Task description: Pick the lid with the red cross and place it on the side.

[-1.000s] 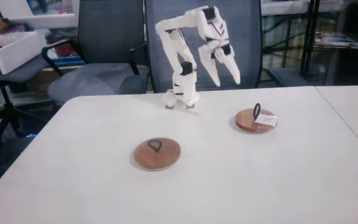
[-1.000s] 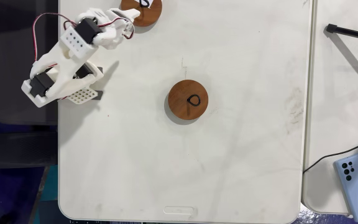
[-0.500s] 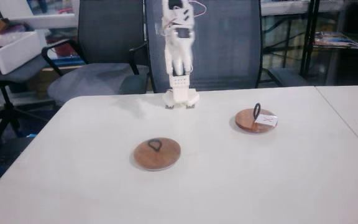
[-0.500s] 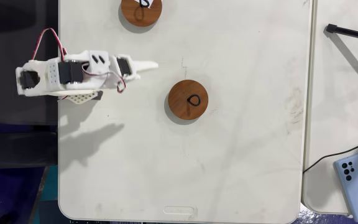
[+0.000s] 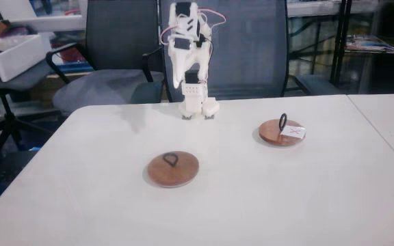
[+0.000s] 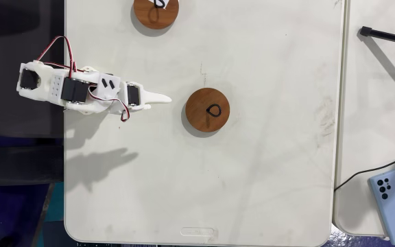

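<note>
Fixed view from the front of the table: my arm stands at the far edge of the white table (image 5: pixel 306 198), folded high, with my gripper (image 5: pixel 177 76) pointing down above the base. My fingers look drawn together, holding nothing. The lid with the red cross (image 5: pixel 281 132) lies to the right in this view, well apart from me, its black loop upright and the white label at its right rim. A plain brown disc (image 5: pixel 174 169) with a flat black loop lies nearer the camera, left of centre. Grey office chairs (image 5: pixel 108 48) stand behind the table.

Fixed view from above: my arm reaches in from the left edge, gripper (image 6: pixel 164 99) tapering to one closed point, empty, near the plain brown disc (image 6: pixel 208 111) but not touching it. The lid with the red cross (image 6: pixel 156 11) sits at the top edge, partly cut off. A blue phone (image 6: pixel 391 206) lies on the neighbouring table at lower right.
</note>
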Controlling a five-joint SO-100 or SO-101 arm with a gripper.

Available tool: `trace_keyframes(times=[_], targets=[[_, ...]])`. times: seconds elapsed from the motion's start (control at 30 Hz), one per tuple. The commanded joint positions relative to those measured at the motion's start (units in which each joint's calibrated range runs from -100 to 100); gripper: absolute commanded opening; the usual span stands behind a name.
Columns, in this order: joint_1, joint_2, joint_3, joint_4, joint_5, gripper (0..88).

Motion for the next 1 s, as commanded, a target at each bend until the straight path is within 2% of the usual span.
trace_keyframes(times=[0.0,0.27,0.57,0.77,0.97], targets=[[0.09,-5.94,6.40,-4.13,0.14,27.7],[0.17,-7.13,22.54,-14.64,0.14,27.8],[1.59,-7.90,31.42,-17.21,0.24,27.1],[3.10,-7.90,44.02,-26.79,0.14,27.0],[3.85,-7.81,43.84,-26.79,-0.44,27.0]])
